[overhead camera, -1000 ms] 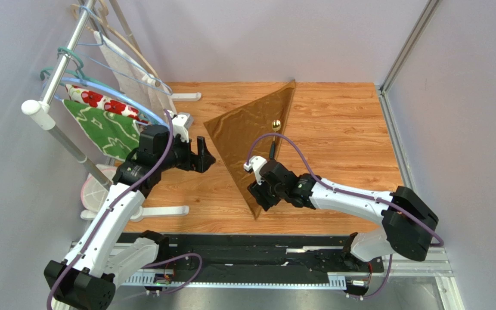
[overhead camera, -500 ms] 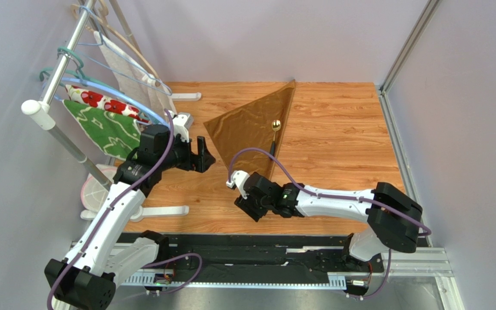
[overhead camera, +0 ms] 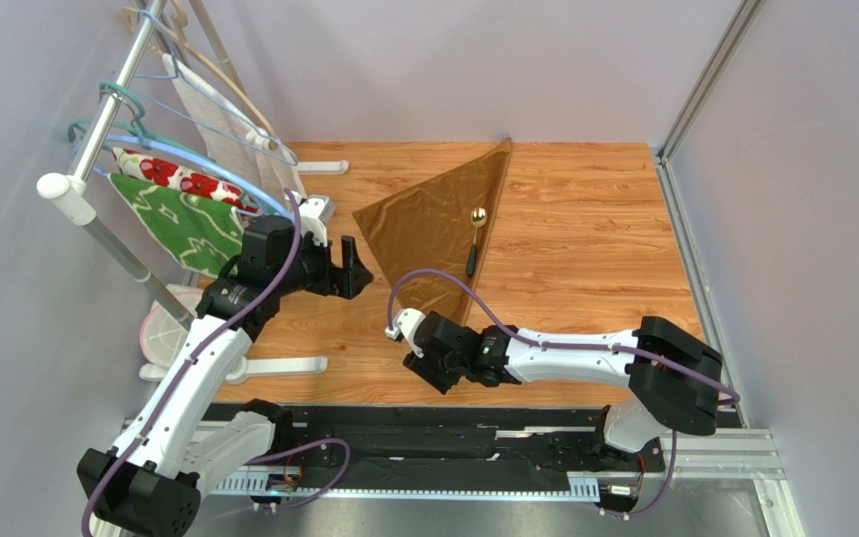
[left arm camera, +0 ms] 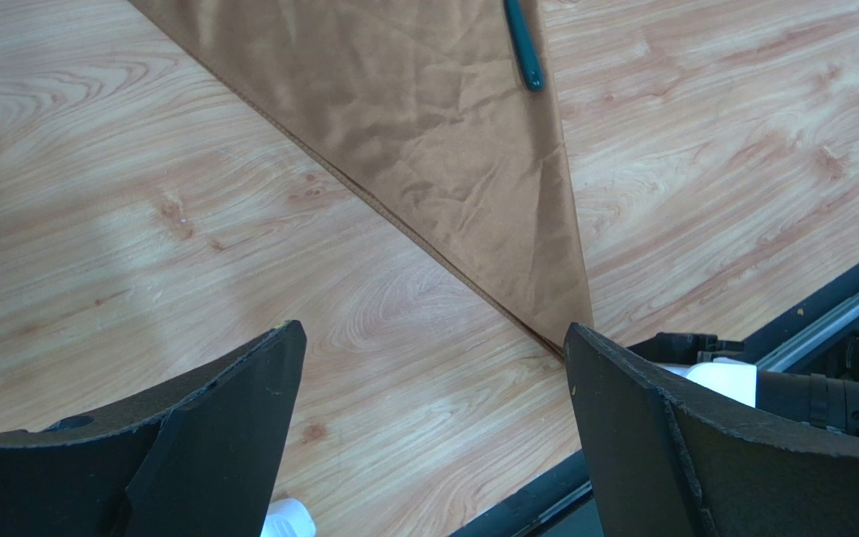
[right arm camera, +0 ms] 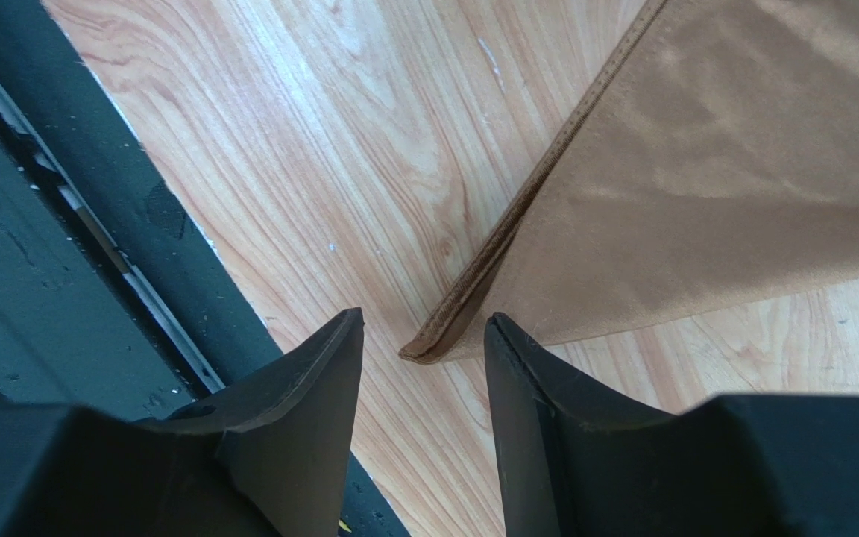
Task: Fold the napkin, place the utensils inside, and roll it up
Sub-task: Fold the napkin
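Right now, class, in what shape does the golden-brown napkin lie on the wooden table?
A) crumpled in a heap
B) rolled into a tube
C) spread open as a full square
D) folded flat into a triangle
D: the napkin lies flat with three straight sides and three corners, and the right wrist view shows two layers along its edge at the near corner.

A wood-grain table (overhead camera: pixel 591 224) is shown. The golden-brown napkin (overhead camera: pixel 434 224) is laid flat on it, folded into a triangle, reaching from the centre toward 12 o'clock, with one long tip drawn out toward 6 o'clock, close to the near edge. Two white rack feet are set on the boards, one at about 11 o'clock (overhead camera: pixel 322 167) and one at about 8 o'clock (overhead camera: pixel 288 365).
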`<state>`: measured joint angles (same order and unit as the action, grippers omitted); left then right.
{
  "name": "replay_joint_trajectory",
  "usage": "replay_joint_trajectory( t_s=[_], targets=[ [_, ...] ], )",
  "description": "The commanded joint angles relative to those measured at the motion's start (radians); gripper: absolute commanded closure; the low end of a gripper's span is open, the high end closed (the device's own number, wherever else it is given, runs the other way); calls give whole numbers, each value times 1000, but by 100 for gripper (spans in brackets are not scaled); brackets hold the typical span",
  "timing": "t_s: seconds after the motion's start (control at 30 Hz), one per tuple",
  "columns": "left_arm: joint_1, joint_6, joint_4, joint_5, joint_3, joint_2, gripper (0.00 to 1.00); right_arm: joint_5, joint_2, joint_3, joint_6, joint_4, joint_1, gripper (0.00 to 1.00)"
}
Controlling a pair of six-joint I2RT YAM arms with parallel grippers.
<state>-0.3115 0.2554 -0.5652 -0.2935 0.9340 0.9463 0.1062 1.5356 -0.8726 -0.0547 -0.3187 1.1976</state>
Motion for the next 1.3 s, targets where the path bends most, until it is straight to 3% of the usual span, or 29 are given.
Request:
replay_joint_trajectory(
  t_s=[0.0,0.27,1.13,1.27],
  targets=[
    [6,-8,7,-3,17,-6,5,56,-35,-26,-19,-17,10,50],
    [6,-5,7,-6,17,-6,5,76,-98,1,-28,-30,19,44],
    [6,-7,8,-10,17,-7,5,64,6,41,-54,3,19,48],
    [6,-7,8,-10,17,-9,5,98,-61,43,-36,-48,23,40]
  ],
)
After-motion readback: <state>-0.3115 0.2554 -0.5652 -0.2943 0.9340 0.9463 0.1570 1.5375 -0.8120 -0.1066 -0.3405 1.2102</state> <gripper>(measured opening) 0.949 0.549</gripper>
